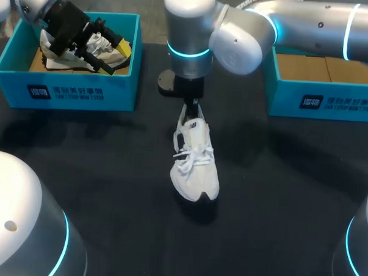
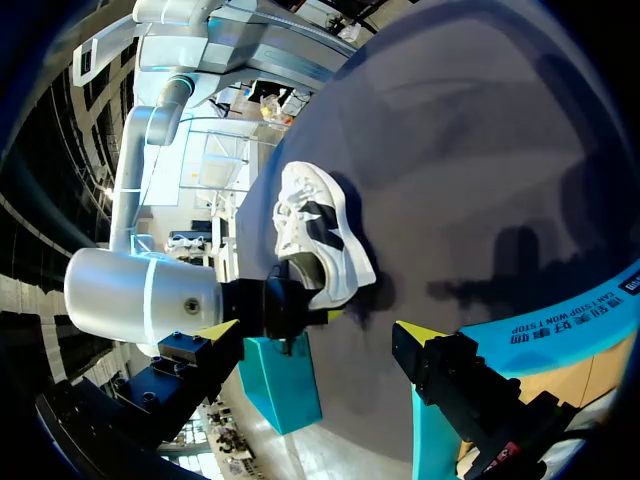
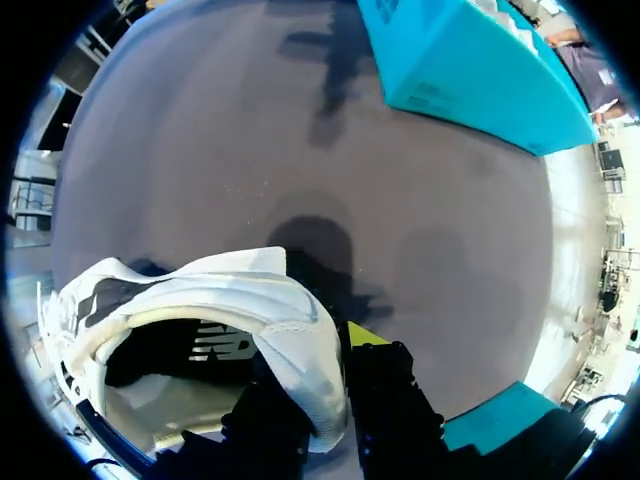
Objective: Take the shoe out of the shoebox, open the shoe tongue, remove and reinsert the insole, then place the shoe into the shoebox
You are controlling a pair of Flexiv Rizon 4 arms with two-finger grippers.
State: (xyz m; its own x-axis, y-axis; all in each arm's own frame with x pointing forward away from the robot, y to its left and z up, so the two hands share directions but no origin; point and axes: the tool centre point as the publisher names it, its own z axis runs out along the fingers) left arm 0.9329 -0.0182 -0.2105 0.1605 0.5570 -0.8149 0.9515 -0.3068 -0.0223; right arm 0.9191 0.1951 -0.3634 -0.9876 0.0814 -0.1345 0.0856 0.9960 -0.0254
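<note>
From above, we see the white shoe (image 1: pixel 195 166) at the middle of the dark table (image 1: pixel 279 197), toe toward 6 o'clock and heel toward 12. We cannot tell whether its sole rests flat. Our right hand (image 1: pixel 191 105) comes down on the heel from the arm that enters at 2 o'clock. Its grip is plain only in the right wrist view: one finger sits inside the heel collar and the other outside, clenched on the heel wall, with the shoe's dark inside open to the camera. The left shoebox (image 1: pixel 70 87) stands at 10 o'clock with a second shoe (image 1: pixel 84 51), light-coloured, lying in it and our left arm over it. The right shoebox (image 1: pixel 323 95) stands at 2 o'clock and shows a cardboard floor. The left wrist view adds what the overhead view hides: our left hand (image 2: pixel 318 333) is released, its yellow tips wide apart with nothing between them. It faces across the table at the white shoe's side and the right hand at its heel.
</note>
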